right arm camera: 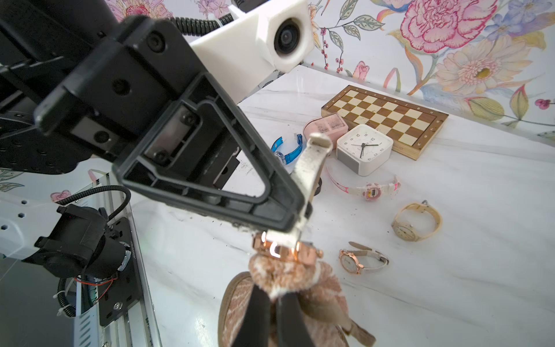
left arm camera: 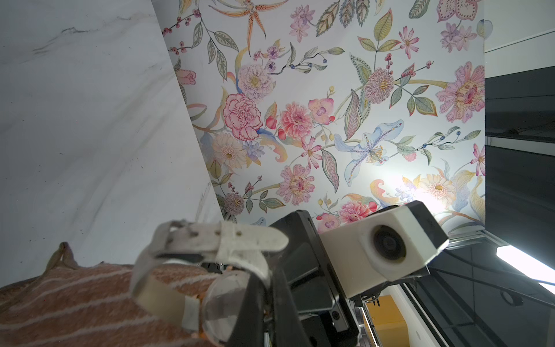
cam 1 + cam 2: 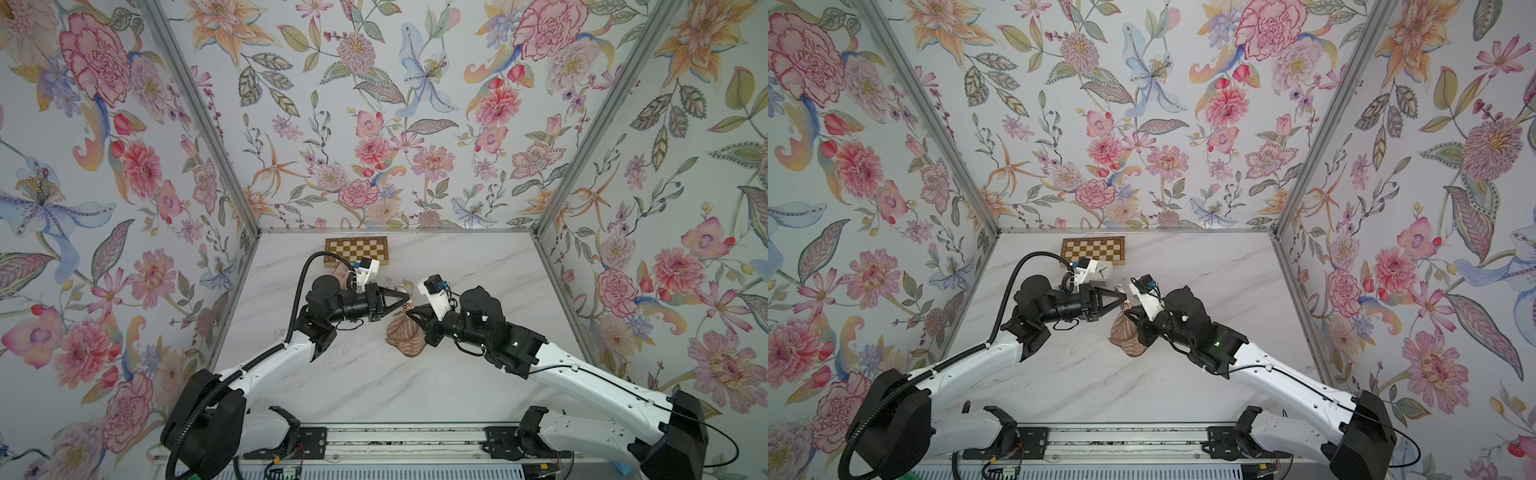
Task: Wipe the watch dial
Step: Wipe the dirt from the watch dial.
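Observation:
My left gripper is shut on the white strap of a rose-gold watch and holds it above the table. My right gripper is shut on a brown striped cloth. The bunched cloth is pressed against the watch dial from below. In the left wrist view the domed dial glass lies against the cloth, beside the left gripper. In both top views the left gripper and right gripper meet tip to tip at mid-table, with the cloth hanging below them.
Behind the grippers the table carries a chessboard, a white alarm clock, a pink box and a blue-strapped watch. A pink-and-white watch, a beige watch and a second rose-gold watch lie nearby. Floral walls enclose three sides.

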`<state>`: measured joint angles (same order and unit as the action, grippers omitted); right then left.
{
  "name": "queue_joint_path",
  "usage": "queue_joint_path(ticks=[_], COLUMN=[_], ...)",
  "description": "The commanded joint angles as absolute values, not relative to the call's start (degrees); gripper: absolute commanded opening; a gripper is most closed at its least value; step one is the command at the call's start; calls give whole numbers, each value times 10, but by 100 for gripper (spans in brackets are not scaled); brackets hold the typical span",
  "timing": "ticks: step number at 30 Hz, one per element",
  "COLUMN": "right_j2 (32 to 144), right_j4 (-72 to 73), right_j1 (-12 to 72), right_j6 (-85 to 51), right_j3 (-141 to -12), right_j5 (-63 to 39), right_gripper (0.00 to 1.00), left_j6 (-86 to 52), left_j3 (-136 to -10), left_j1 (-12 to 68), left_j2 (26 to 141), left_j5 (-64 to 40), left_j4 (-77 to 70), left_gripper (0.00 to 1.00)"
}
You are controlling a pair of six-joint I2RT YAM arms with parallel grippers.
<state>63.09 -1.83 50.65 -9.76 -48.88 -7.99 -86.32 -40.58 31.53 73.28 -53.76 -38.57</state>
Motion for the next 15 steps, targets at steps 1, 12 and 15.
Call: queue_joint_path(ticks=[1,12,15], right_j2=[641,630,620], right_j4=[23,-5,-11], right_j1=[508,508,509], right_j6=[-109,-90,-82], right_j3=[-478,-516,-528], right_j5=[-85,-82,-74], right_gripper=[0,0,0], left_j6=[-859,-857,-856], left_j3=[-410,-412,-412], left_j1=[320,320,320], left_j2=[728,723,724], left_j5=[-558,-555,-555], left_j4=[-383,-372,-372], left_gripper=[0,0,0])
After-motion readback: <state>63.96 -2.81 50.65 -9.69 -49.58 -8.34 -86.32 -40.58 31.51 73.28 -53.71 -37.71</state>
